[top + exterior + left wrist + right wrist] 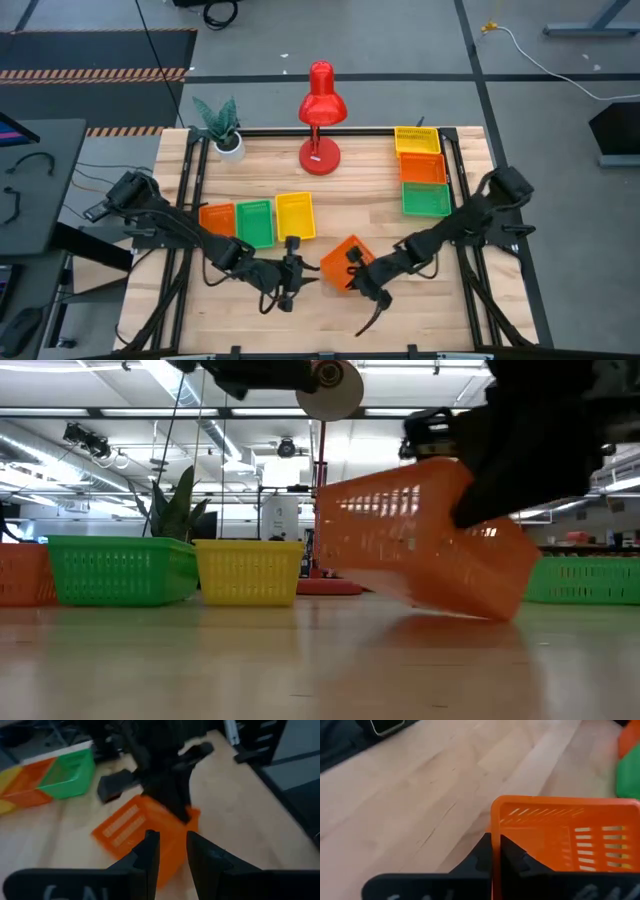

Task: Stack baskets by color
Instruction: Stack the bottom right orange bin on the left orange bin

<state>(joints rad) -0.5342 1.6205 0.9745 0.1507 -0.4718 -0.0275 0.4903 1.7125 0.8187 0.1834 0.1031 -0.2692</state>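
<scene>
An orange basket (343,262) sits tilted near the table's middle front, with my right gripper (496,855) shut on its wall. My left gripper (172,852) stands open just left of that basket (135,827), with its fingers apart and touching nothing. An orange basket (216,220), a green one (254,223) and a yellow one (295,215) stand side by side on their bottoms at centre left. At the far right, a yellow basket (417,140), an orange one (423,168) and a green one (426,200) stand in a line. My right gripper pinches the orange basket's side wall at its rim, near a corner (495,822), with one finger inside the basket and one outside. The fingers slant down from the table's right. The basket is tilted (420,540), its left side raised and its lower right corner (495,612) at the tabletop.
A red desk lamp (320,120) and a small potted plant (225,125) stand at the far edge. Black rails (462,200) run along the table's left and right sides. Bare wood lies along the near edge in front of both grippers.
</scene>
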